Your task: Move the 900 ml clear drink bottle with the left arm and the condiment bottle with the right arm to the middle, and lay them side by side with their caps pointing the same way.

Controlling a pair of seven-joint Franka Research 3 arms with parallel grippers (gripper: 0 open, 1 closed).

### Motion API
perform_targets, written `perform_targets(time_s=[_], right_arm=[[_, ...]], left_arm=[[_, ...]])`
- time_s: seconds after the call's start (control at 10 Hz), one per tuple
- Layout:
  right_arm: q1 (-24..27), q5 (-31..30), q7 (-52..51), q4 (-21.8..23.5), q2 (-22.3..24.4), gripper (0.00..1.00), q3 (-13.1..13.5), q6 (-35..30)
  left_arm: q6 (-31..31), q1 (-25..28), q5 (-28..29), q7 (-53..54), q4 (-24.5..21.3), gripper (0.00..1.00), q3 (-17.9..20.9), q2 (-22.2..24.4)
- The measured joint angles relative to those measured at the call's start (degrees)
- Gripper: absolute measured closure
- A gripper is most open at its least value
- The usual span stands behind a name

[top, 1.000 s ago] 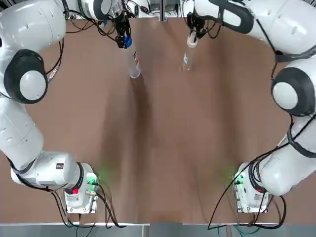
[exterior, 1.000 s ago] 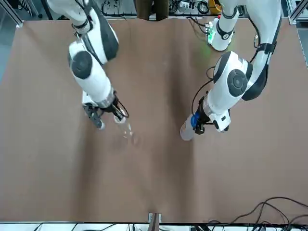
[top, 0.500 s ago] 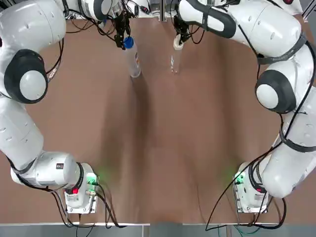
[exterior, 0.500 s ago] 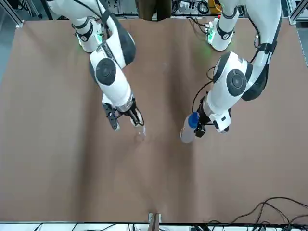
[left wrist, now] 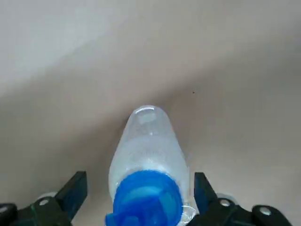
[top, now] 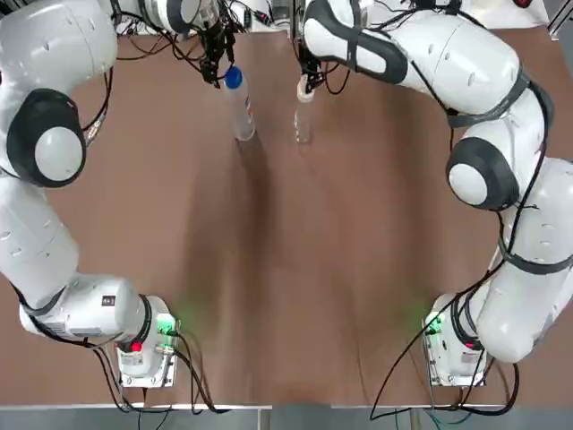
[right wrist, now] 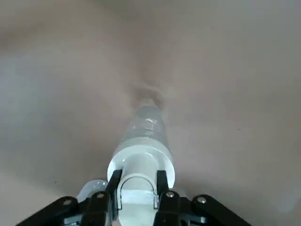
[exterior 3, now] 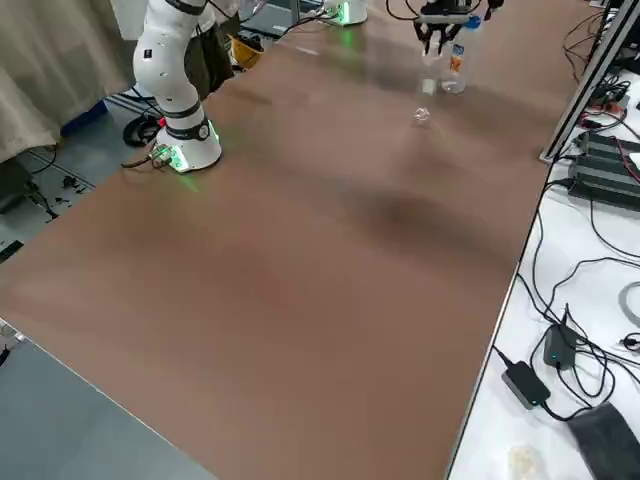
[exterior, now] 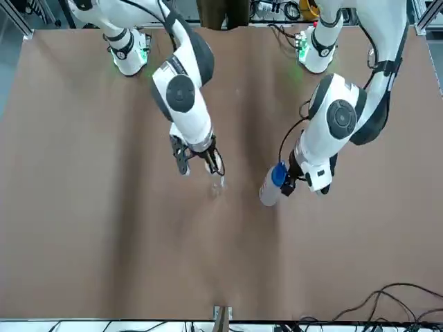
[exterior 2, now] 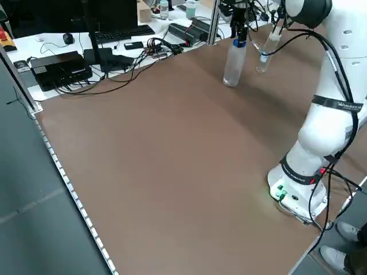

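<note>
Drink bottle [top: 239, 112], clear plastic, standing upright on the tabletop [top: 286, 269] at the side far from the arms' bases, a little to the robot's left of the midline. Blue cap [left wrist: 146, 197] on top. We cannot tell whether it holds any liquid. What looks like a small label shows on its side, too small for us to read.

Condiment bottle [top: 303, 121]: slimmer, clear body, white cap [right wrist: 141, 165] uppermost. It is near the drink bottle, on the robot's right of it, and the two do not touch. We cannot make out its contents or any writing. We also cannot tell whether its base touches the tabletop.

Left claw [left wrist: 139, 178]: fingers [left wrist: 75, 188] spread wide to either side of the drink bottle, level with the blue cap. We see a gap on each side, so it grips nothing.

Right claw [right wrist: 137, 186]: fingers [right wrist: 113, 186] clenched on the narrow top of the white cap, one on each side, so the condiment bottle is gripped from above
</note>
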State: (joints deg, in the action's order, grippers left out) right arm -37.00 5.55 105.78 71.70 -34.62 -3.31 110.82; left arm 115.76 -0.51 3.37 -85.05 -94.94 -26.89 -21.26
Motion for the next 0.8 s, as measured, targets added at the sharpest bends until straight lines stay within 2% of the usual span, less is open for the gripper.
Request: perform_targets(time_s=[0.4, 0.8], right_arm=[[-0.46, -0.26, 2.57, -1.50, -1.00, 0.66, 0.37, -1.80], [-0.63, -0.37, 2.58, -1.49, -1.52, 0.66, 0.47, -3.45]], left_arm=[[-3.87, 0.32, 0.10, 17.58, 1.59, 0.00, 0.00, 0.58], [-7.01, 0.40, 0.19, 41.90, 1.62, 0.00, 0.02, 0.93]])
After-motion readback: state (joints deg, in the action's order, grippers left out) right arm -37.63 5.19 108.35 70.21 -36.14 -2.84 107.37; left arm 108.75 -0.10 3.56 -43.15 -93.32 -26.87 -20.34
